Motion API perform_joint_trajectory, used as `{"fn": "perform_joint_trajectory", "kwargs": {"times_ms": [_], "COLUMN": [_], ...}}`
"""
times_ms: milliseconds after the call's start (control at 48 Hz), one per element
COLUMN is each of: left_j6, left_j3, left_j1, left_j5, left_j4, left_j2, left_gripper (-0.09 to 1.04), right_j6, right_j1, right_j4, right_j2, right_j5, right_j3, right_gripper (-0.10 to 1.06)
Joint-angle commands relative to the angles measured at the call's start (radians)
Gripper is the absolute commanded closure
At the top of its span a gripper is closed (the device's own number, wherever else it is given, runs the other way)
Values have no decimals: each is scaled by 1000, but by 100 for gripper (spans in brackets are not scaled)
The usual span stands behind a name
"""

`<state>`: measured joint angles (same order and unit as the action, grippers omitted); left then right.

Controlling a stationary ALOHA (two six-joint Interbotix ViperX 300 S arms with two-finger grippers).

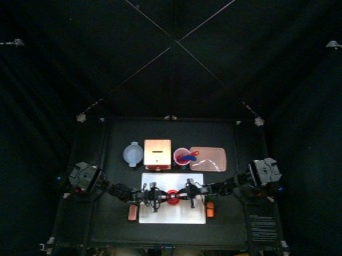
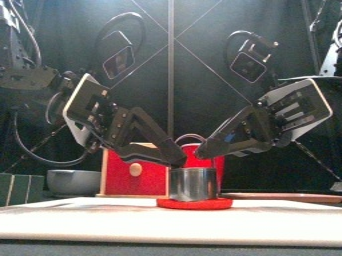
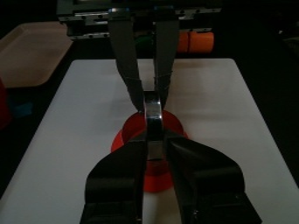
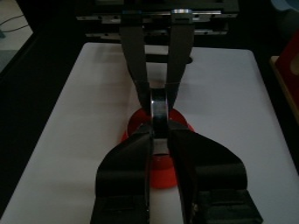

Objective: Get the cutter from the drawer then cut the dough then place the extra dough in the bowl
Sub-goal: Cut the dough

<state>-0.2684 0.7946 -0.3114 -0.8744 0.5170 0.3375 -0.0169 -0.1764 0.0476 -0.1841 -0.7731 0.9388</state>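
Both arms meet over the white cutting board (image 2: 80, 203) | left gripper (image 2: 175, 157) jaws pinched on the cutter (image 2: 194, 184) wire handle | right gripper (image 2: 211, 152) pinched there too, from the opposite side | cutter upright on the red dough (image 2: 194, 203), mid-board | bowl (image 1: 132, 153), wooden box (image 1: 158, 152) and pink tray (image 1: 217, 160) in a row behind.

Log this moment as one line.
stage: cutting | left gripper: shut on cutter | right gripper: shut on cutter | cutter: upright on dough | dough: red, on white board
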Motion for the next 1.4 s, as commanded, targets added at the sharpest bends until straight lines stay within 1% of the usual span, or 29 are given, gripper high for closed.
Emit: {"fn": "perform_joint_trajectory", "kwargs": {"times_ms": [21,125,292,500,708,875,1000,1188,1396], "left_j6": [0,0,0,0,0,0,2,2,2], "left_j3": [-8,-8,-8,-6,-5,-6,-12,-32,-34], "left_j1": [11,11,12,14,14,14,14,14,14], "left_j5": [18,32,32,34,35,48,72,120,127], "left_j4": [-8,-8,-9,-9,-11,-14,-21,-41,-46], "left_j2": [-15,-14,-14,-8,-2,6,11,29,31], "left_gripper": [34,35,36,36,36,36,36,36,36], "right_j6": [3,5,2,3,3,3,3,3,0], "right_j1": [-6,-9,-18,-26,-37,-41,-46,-51,-51], "right_j4": [3,23,72,95,124,172,193,198,198], "right_j2": [-11,-26,-34,-40,-58,-72,-78,-78,-75], "right_j5": [18,49,138,242,290,308,310,319,351], "right_j3": [-11,-11,-6,9,14,34,37,23,-3], "right_gripper": [54,54,55,55,55,56,56,56,56]}}
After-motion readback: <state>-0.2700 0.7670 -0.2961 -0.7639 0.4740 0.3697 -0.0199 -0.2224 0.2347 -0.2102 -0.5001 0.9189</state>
